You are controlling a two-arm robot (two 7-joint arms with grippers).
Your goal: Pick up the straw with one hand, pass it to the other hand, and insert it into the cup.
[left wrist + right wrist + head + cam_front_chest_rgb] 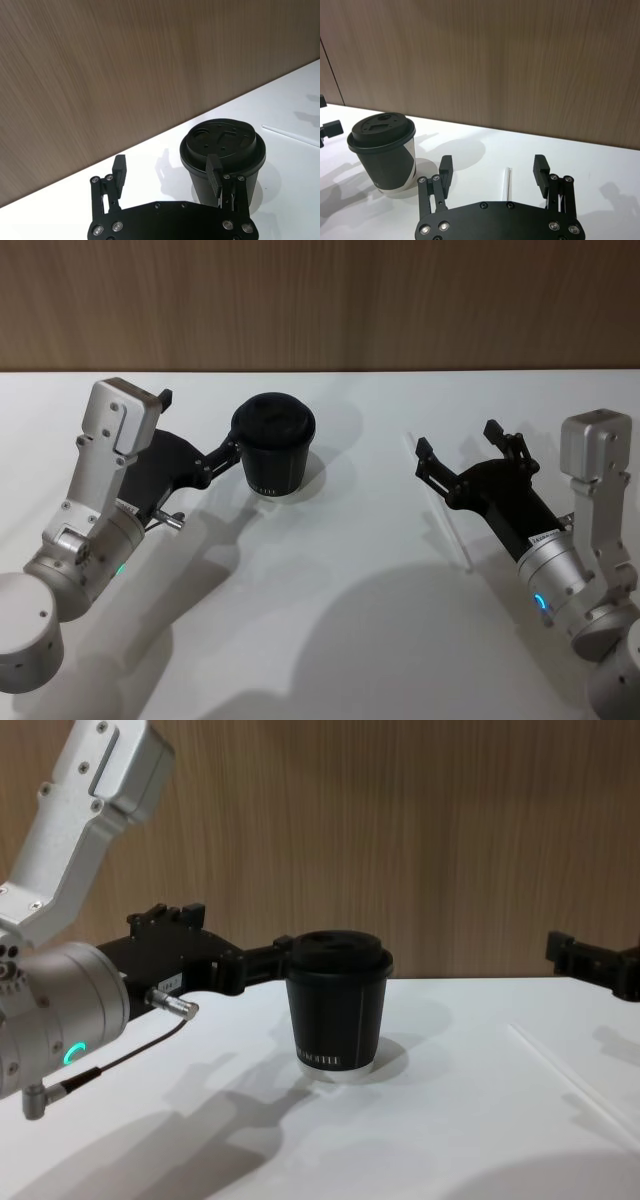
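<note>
The black lidded cup (273,445) stands upright on the white table, left of centre. My left gripper (200,423) is open beside it, and one fingertip (214,171) sits close against the cup's (222,150) near side; the cup is not between the fingers. The thin white straw (455,530) lies flat on the table to the right. My right gripper (457,437) hovers open above its far end. In the right wrist view the straw (506,181) shows between the spread fingers (445,169), on the table below them. The chest view shows the cup (338,1005) and the straw (565,1075).
A wood-panelled wall (320,300) runs along the table's far edge. A thin dark cable with a metal plug (175,1007) hangs off my left wrist. Bare white table (340,620) lies between and in front of the arms.
</note>
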